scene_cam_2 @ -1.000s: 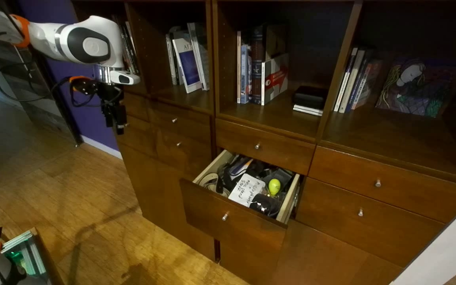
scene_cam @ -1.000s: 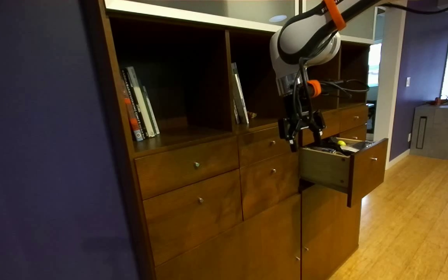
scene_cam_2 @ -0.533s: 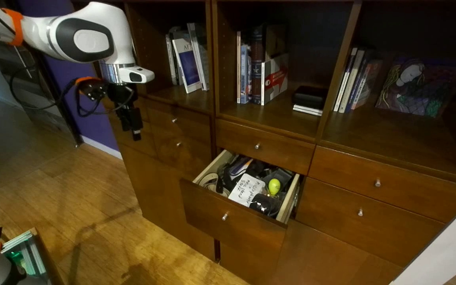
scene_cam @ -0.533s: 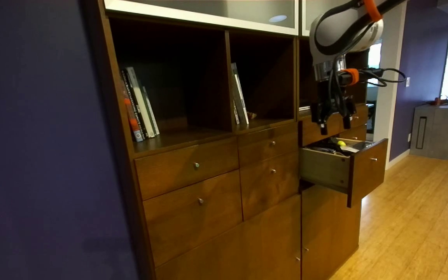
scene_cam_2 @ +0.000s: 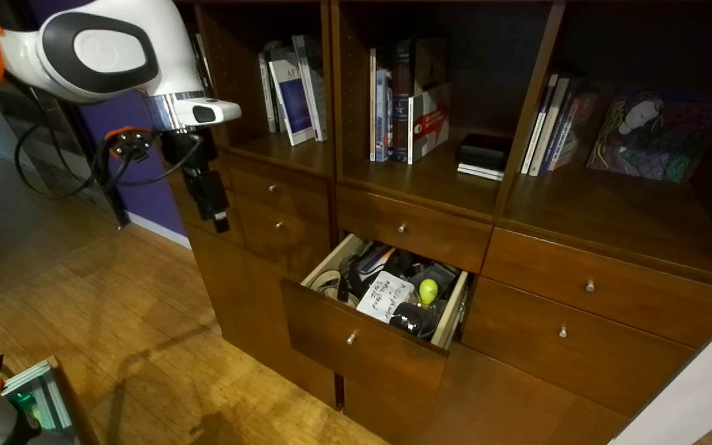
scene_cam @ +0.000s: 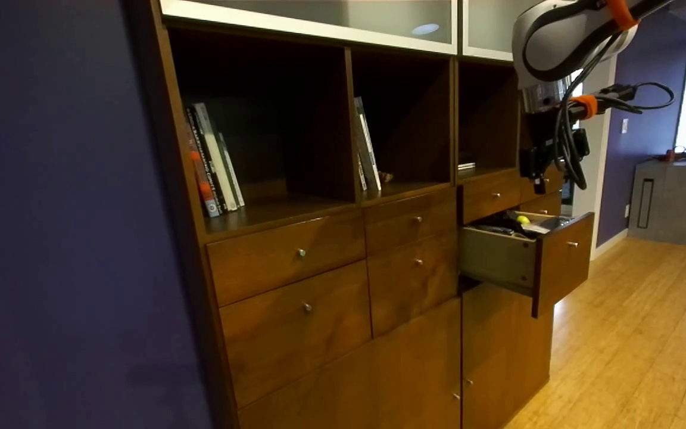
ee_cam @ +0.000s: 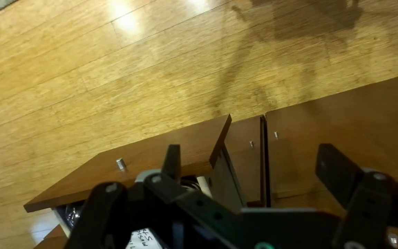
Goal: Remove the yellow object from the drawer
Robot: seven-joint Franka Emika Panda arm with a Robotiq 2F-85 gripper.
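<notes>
While the end effector (ee_cam: 249, 153) is poised with jaws spread wide and nothing held between them, the yellow object (scene_cam_2: 428, 291) is seen in both exterior views lying in the pulled-out drawer (scene_cam_2: 387, 358), lower than the end effector, off to its side and well apart from it.

Judged by its smooth, egg-like look, it is expected to be light, fairly stiff and somewhat slippery, with little risk of breakage; its true material cannot be told. A grip is best taken from straight above, across its widest part and low enough on the curve that it is not squeezed out and sent rolling.

Nearer the end effector than the object, a white card (scene_cam_2: 385, 298) is marked by hand, "Microphone" and "music stand" being apparently spelled out, with a last word that may be "stuff". On the shelf (scene_cam_2: 288, 157) beyond the end effector, a blue-and-white book (scene_cam_2: 295, 108) is displayed, its title legible only as a leading "A". No brand can be made out.
</notes>
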